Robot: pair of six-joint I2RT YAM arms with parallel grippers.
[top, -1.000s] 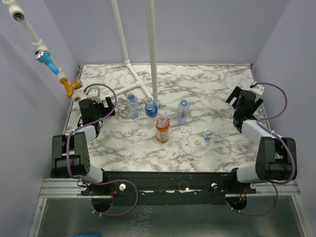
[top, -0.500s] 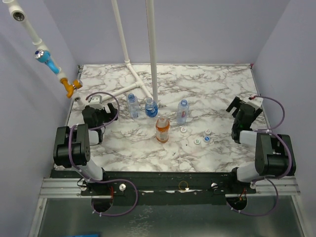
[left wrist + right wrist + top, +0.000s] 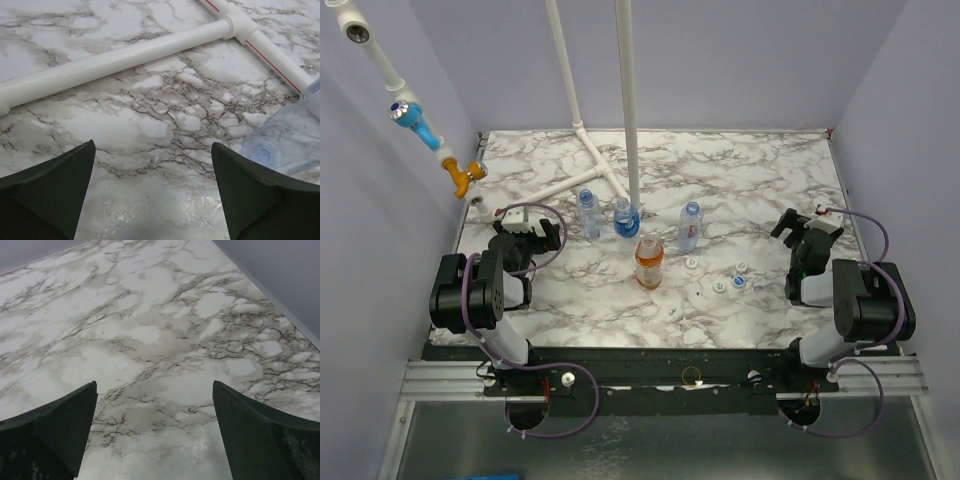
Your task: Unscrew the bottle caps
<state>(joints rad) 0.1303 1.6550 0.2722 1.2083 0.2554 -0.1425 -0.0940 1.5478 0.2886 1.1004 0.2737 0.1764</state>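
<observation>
Four bottles stand mid-table: a clear one (image 3: 588,214), a blue-tinted one (image 3: 626,219), another clear one (image 3: 690,224) and an orange one (image 3: 649,262). Several small white caps lie loose on the marble to the right of the orange bottle, such as these three (image 3: 691,263), (image 3: 719,286), (image 3: 738,281). My left gripper (image 3: 548,234) is open and empty, low over the table left of the bottles. Its wrist view shows a clear bottle (image 3: 292,137) at the right edge. My right gripper (image 3: 789,223) is open and empty, low at the right side, with only marble between its fingers (image 3: 55,430).
White pipes (image 3: 575,170) run across the far left of the table and rise as two posts (image 3: 629,100) behind the bottles. A pipe with a blue and orange valve (image 3: 415,120) hangs at the upper left. Purple walls enclose the table, and its right edge (image 3: 280,305) is near my right gripper.
Both arms have folded down and back toward their bases. The grippers have dropped closer to the table. Bottles and caps have not moved.
</observation>
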